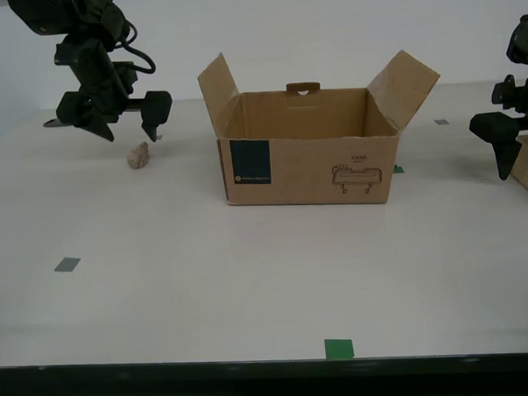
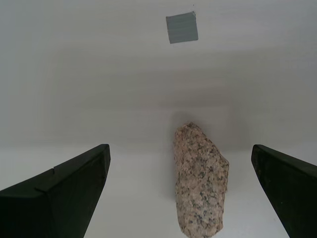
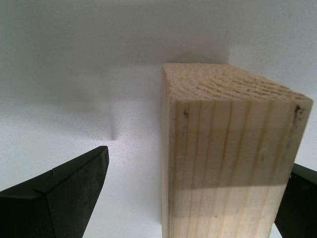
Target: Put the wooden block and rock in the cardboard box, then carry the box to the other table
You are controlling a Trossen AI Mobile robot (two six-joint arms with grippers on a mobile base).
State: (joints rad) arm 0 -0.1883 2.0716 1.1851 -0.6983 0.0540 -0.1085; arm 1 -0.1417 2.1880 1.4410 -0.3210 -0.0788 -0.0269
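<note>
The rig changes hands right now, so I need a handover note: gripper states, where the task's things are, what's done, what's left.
My second gripper is open, fingers either side of the rock, which lies on the table.
My first gripper is open around the wooden block, also on the table.
The cardboard box stands flaps up, nothing visible inside.
Done: nothing packed.
Left: grasp both, drop them in the box, carry it over.

The cardboard box [image 1: 308,152] is seen upright near the table's middle, flaps raised, a dark teal label on its front. The speckled pinkish rock [image 1: 139,155] lies toward the exterior view's left. The pale wooden block [image 3: 225,158] is seen close up, grain showing.
</note>
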